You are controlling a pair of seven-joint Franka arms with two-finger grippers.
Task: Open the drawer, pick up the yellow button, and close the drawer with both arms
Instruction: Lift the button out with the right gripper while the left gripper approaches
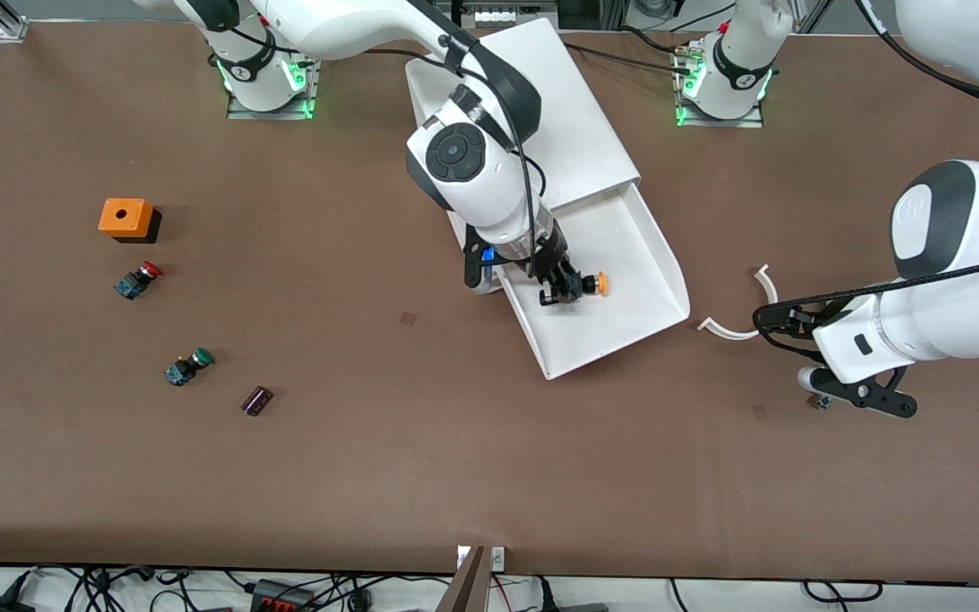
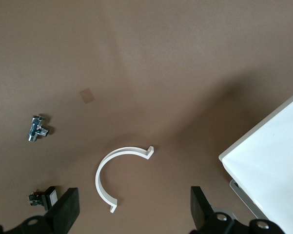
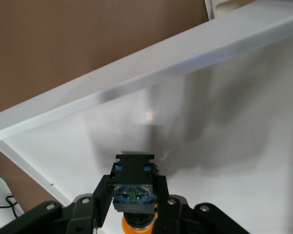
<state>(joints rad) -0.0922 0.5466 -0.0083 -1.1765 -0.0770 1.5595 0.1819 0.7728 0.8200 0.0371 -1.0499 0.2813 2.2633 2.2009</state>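
Observation:
The white cabinet (image 1: 557, 110) lies between the two arm bases with its drawer (image 1: 625, 331) pulled out toward the front camera. My right gripper (image 1: 570, 287) reaches down into the drawer and is shut on the button (image 1: 596, 284). Its orange cap sticks out past the fingers. In the right wrist view the button's black-and-blue body (image 3: 134, 192) is clamped between the jaws over the drawer floor (image 3: 224, 146). My left gripper (image 1: 868, 398) hangs open over the table toward the left arm's end. In the left wrist view nothing is between its fingers (image 2: 68, 207), and the drawer corner (image 2: 273, 161) shows.
Toward the right arm's end lie an orange box (image 1: 127, 218), a red-capped button (image 1: 138, 280), a green-capped button (image 1: 188, 366) and a small dark block (image 1: 257, 400). A white curved strip (image 2: 98, 180) and a chrome fitting (image 2: 37, 127) lie below the left gripper.

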